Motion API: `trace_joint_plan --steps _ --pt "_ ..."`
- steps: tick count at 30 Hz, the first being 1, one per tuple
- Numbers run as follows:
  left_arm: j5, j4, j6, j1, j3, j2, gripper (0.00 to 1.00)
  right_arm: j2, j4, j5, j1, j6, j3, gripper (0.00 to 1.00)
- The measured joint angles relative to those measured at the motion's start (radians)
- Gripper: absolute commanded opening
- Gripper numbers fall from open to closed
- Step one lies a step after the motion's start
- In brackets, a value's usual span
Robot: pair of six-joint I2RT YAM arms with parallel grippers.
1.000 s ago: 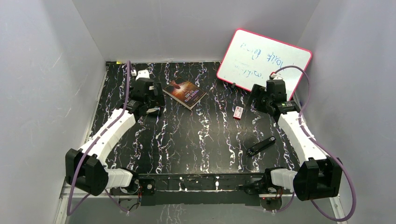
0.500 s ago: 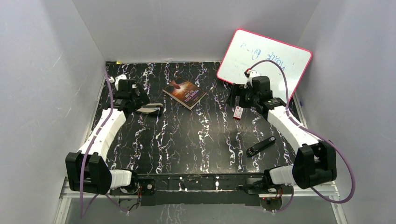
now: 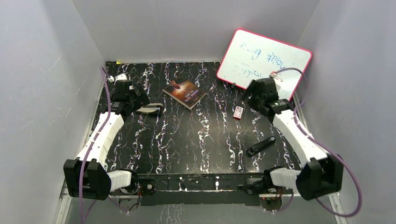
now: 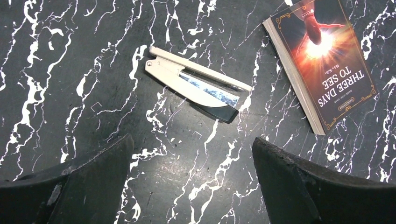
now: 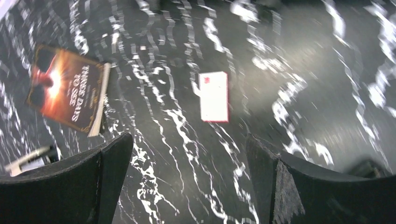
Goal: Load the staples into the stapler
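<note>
Right gripper (image 5: 187,177) swung rightward off the small white-and-red cardboard staple box (image 5: 214,96) on the black marbled table (image 3: 201,140); both jaw pairs apart.
Left wrist view alone resolves the hinged-open white-and-black stapler (image 4: 187,86); the blurred box seems closed.

even light, right wrist view motion-blurred

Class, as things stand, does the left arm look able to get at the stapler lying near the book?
Probably yes: the left hand hovers open just short of the stapler, nothing lies between them, and the book sits off to one side.
</note>
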State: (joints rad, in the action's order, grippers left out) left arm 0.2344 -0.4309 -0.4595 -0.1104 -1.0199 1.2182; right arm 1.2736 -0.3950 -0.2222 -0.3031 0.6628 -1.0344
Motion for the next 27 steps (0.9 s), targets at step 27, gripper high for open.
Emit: trace_joint_plan --steps 27 --pt "-0.058 0.035 0.010 0.000 0.022 0.028 0.97 -0.279 -0.513 -0.215 0.001 0.549 0.374 0.80"
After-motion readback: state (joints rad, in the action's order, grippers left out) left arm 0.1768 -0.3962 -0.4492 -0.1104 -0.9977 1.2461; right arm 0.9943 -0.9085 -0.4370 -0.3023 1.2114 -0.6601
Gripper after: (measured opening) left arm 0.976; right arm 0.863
